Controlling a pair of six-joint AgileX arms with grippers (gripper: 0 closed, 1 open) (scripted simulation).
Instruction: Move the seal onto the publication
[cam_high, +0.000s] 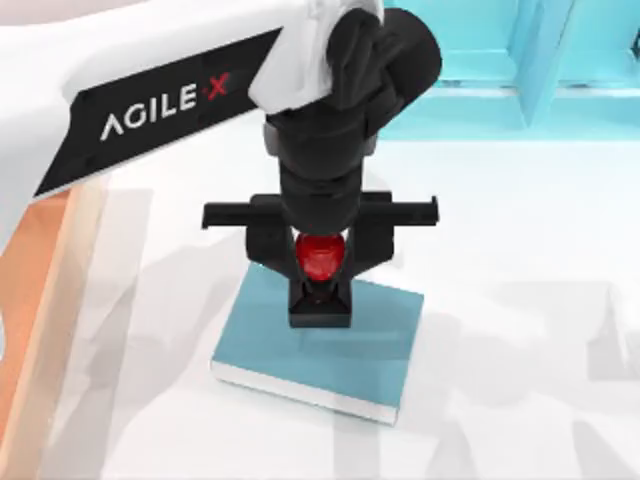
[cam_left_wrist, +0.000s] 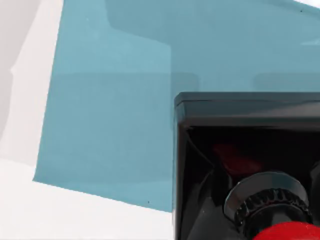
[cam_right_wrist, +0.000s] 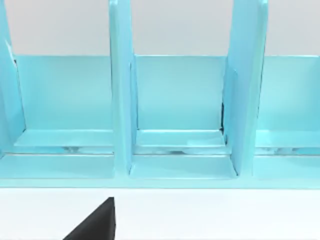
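The seal (cam_high: 320, 300) is held upright just above the publication (cam_high: 372, 350), near the far edge of its teal-blue cover. My left gripper (cam_high: 320, 262) reaches down from above and is shut on the seal, with a black finger on each side of the red knob. In the left wrist view the seal's square black base (cam_left_wrist: 245, 145) hangs just above the teal cover (cam_left_wrist: 110, 110), and the red knob shows at the picture's edge. A black part of my right gripper (cam_right_wrist: 95, 224) shows in the right wrist view, facing the shelf unit.
A light-blue shelf unit (cam_high: 520, 60) with upright dividers (cam_right_wrist: 122, 100) stands along the back right of the white table. An orange-brown board (cam_high: 45, 300) lies along the table's left side. Bare white tabletop surrounds the book.
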